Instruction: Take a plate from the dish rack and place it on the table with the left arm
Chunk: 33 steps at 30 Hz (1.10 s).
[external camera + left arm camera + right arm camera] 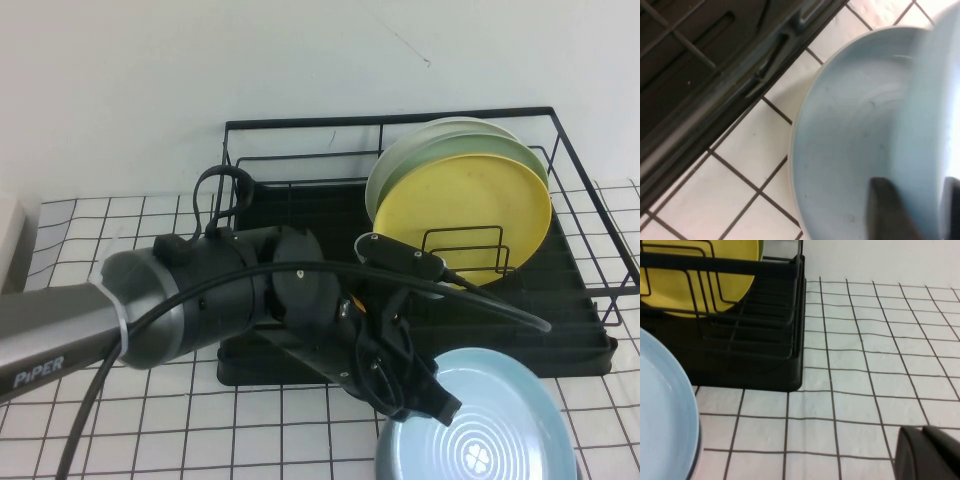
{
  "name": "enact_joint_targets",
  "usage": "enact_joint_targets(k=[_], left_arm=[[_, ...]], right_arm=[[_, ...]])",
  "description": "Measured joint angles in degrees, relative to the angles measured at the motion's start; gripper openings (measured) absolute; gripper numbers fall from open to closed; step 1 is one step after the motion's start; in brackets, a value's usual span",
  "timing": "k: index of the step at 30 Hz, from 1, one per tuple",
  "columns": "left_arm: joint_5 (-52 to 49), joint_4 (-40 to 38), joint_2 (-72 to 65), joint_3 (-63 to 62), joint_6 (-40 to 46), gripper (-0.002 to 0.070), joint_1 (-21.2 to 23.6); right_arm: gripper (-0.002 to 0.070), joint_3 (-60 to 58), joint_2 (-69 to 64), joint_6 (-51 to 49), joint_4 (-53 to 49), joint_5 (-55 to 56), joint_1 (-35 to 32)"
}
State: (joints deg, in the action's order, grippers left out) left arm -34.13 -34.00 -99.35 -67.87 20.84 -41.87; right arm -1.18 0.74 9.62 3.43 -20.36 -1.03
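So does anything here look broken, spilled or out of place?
Nothing stands out. The blue plate is out on the table in front of the dish rack, the left tool at its rim. The yellow plate stands upright in the rack. The right tool hangs apart.

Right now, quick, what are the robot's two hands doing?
Left gripper: part open at the blue plate's rim, in front of the dish rack.
Right gripper: low over the table; shut on nothing.
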Motion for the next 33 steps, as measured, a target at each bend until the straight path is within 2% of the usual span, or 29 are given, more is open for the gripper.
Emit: enact_joint_targets(k=[2, 5, 8, 13, 15, 16, 20, 22, 25, 33], left_arm=[[0.0, 0.1, -0.1, 0.0, 0.0, 0.0312, 0.0], [0.0, 0.1, -0.2, 0.0, 0.1, 0.0432, 0.0], [-0.2, 0.4, -0.2, -0.1, 0.1, 0.0482, 0.0], [-3.5, 2.8, 1.2, -2.9, 0.2, 0.0489, 0.0], [-5.4, 3.7, 2.5, -4.8, 0.2, 0.0454, 0.0], [-6.3, 4.2, 3.3, -5.7, 0.2, 0.0411, 0.0], [-7.4, 5.8, 7.2, -7.2, 1.2, 0.0127, 0.0], [-7.5, 6.3, 9.0, -7.4, 1.2, 0.0054, 0.0], [-8.7, 7.9, 11.4, -7.4, 0.7, 0.0015, 0.0], [-2.3, 9.4, 24.1, 3.0, -1.6, 0.0002, 0.0]], right_arm=[[-0.0001, 0.0, 0.0, 0.0, 0.0, 0.0, 0.0], [-0.0001, 0.0, 0.0, 0.0, 0.0, 0.0, 0.0], [-0.0001, 0.0, 0.0, 0.0, 0.0, 0.0, 0.0], [-0.0001, 0.0, 0.0, 0.0, 0.0, 0.0, 0.0], [-0.0001, 0.0, 0.0, 0.0, 0.0, 0.0, 0.0], [-0.0001, 0.0, 0.0, 0.0, 0.0, 0.0, 0.0], [-0.0001, 0.0, 0.0, 0.0, 0.0, 0.0, 0.0], [-0.0001, 0.0, 0.0, 0.0, 0.0, 0.0, 0.0], [-0.0001, 0.0, 0.0, 0.0, 0.0, 0.0, 0.0], [-0.0001, 0.0, 0.0, 0.0, 0.0, 0.0, 0.0]])
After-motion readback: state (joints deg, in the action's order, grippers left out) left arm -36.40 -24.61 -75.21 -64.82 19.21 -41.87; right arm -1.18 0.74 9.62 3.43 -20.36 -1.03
